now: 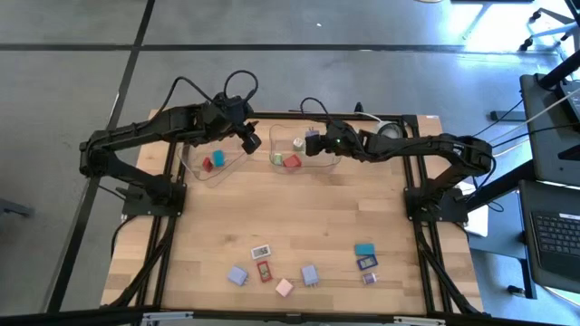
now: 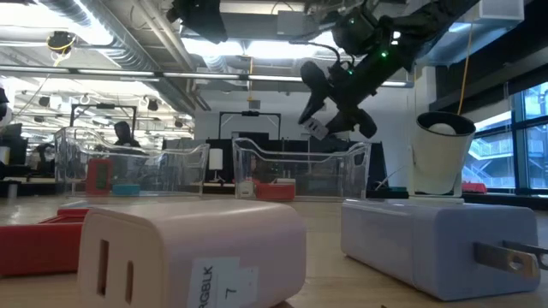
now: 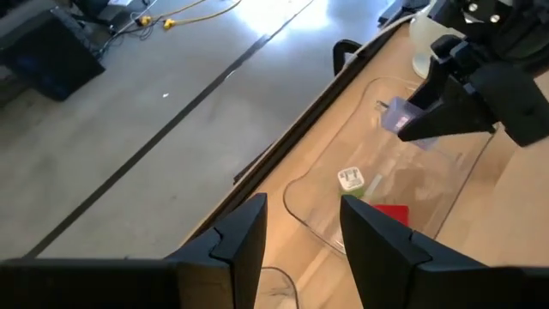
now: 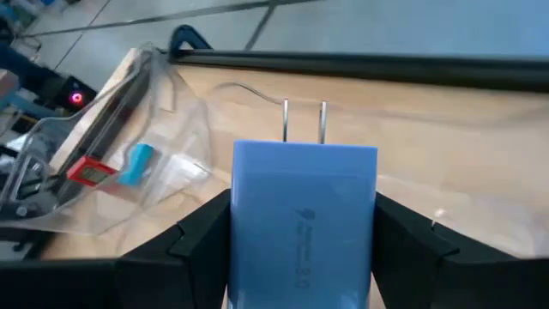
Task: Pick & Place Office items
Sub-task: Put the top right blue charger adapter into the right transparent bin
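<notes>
My right gripper (image 1: 314,143) is shut on a lavender-blue block with two metal prongs (image 4: 304,184) and hangs above the right clear tray (image 1: 308,167), which holds a red (image 1: 292,162), a white and a green block (image 3: 350,179). My left gripper (image 3: 300,249) stands open with nothing between its fingers, high between the two trays (image 1: 251,142). The left clear tray (image 1: 195,167) holds a red (image 1: 207,165) and a teal block (image 1: 218,158). Several more blocks lie flat near the table's front edge, among them a pink one (image 1: 284,288) and a teal one (image 1: 364,249). My right gripper pinches the lavender-blue block by its two opposite side faces (image 4: 244,215) between its two fingers. The fingers come from the table's right, slanting down, and lie along the block. The prongs (image 4: 304,120) point forward, away from the wrist. The block is lifted clear above the right tray (image 2: 314,127).
A round white object with a dark centre (image 1: 390,131) stands at the far right, to the right of the right tray. The middle of the wooden table (image 1: 299,213) is bare between the trays and the front row of blocks. Black frame rails (image 1: 426,263) run along both sides.
</notes>
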Available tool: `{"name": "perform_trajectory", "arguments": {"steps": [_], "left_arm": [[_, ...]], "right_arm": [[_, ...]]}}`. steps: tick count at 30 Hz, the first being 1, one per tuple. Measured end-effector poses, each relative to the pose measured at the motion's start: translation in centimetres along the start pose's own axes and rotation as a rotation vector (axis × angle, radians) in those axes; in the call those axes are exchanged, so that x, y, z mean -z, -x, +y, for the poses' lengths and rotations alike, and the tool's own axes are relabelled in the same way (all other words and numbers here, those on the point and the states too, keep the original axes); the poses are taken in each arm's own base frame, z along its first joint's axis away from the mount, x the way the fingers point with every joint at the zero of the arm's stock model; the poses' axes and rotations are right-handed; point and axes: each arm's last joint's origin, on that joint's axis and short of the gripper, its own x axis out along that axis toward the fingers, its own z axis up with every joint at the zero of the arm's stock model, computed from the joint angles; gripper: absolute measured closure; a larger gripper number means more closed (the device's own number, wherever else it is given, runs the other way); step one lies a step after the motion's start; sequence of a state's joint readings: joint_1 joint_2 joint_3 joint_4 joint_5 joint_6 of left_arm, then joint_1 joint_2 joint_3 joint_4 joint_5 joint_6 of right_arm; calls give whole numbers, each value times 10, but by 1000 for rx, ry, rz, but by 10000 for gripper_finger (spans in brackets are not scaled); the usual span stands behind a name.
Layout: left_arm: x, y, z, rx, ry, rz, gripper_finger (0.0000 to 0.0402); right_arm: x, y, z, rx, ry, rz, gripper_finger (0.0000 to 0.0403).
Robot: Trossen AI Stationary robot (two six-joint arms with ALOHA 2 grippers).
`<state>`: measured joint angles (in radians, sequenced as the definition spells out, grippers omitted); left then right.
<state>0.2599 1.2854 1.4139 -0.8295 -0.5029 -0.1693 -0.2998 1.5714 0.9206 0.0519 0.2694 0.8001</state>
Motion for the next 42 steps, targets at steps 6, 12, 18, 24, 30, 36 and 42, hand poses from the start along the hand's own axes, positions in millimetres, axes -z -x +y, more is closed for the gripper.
{"name": "perform_trajectory", "arguments": {"steps": [6,12,18,24,30,36,42], "left_arm": [[-6,-2,2,-3,41,-52,256],[-7,-2,4,-6,47,-58,256],[-7,-2,3,-1,46,-57,256],[-6,-2,3,-1,41,-50,256],[-6,-2,3,-1,40,-49,256],[-4,-2,4,-3,31,-31,256],[-4,-2,4,-3,29,-28,256]], "right_arm": [[-8,-19,18,-18,162,45,181],[-11,-46,24,141,265,226,181],[-8,-64,28,218,318,336,181],[-1,-75,25,228,322,380,181],[5,-82,22,245,328,396,181],[8,-85,20,255,331,402,181],[7,-85,20,268,337,387,167]]}}
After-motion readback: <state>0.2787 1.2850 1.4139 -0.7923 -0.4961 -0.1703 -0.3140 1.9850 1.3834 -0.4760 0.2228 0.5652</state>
